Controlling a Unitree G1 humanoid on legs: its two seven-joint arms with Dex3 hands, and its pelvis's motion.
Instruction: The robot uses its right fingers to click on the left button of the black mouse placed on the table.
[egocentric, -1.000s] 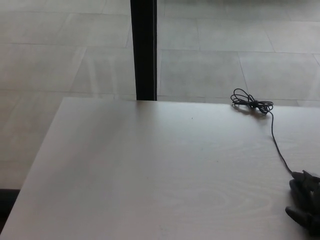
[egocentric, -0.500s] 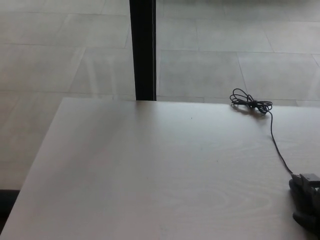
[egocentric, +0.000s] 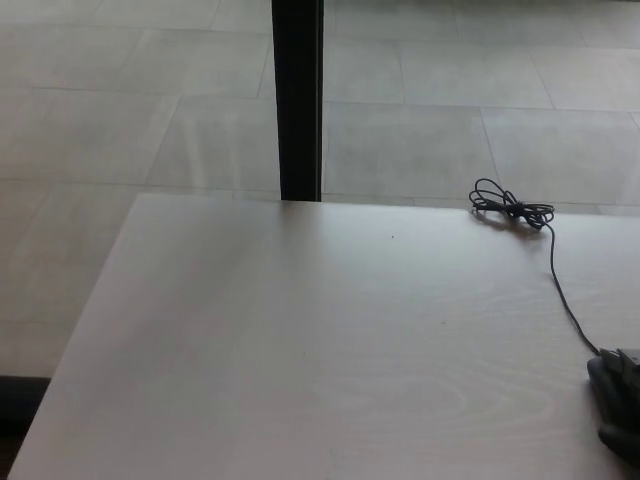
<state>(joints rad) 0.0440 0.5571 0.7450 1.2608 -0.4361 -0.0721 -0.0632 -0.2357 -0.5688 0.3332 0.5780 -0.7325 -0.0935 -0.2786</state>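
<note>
No containers anywhere on the bench (egocentric: 300, 350), just a pale wood-grain top running wide and bare across the frame. Down at the far right edge, low in the picture, sits a dark mass (egocentric: 620, 405): that is where the black mouse (egocentric: 604, 370) lies, with the right robot hand (egocentric: 625, 410) on top of it. The two are both black and cut off by the frame edge, so where mouse ends and hand begins is hard to separate, and whether the fingers are spread or pressed together I cannot tell. The left robot hand does not show at all.

The cable (egocentric: 560, 290) leaves the front of the mouse and runs up and slightly left across the bench to a tied bundle (egocentric: 510, 207) near the far edge. That puts the mouse's nose toward the far side of the bench, its long axis running roughly away from the camera.

Beyond the bench, a black post (egocentric: 298, 100) stands upright against a grey tiled floor (egocentric: 120, 110).

Against half a second ago, the whole picture has slid right and down a little, post and cable bundle alike, so the camera has moved. The dark mass now sits nearer the corner, with less of it in frame.
</note>
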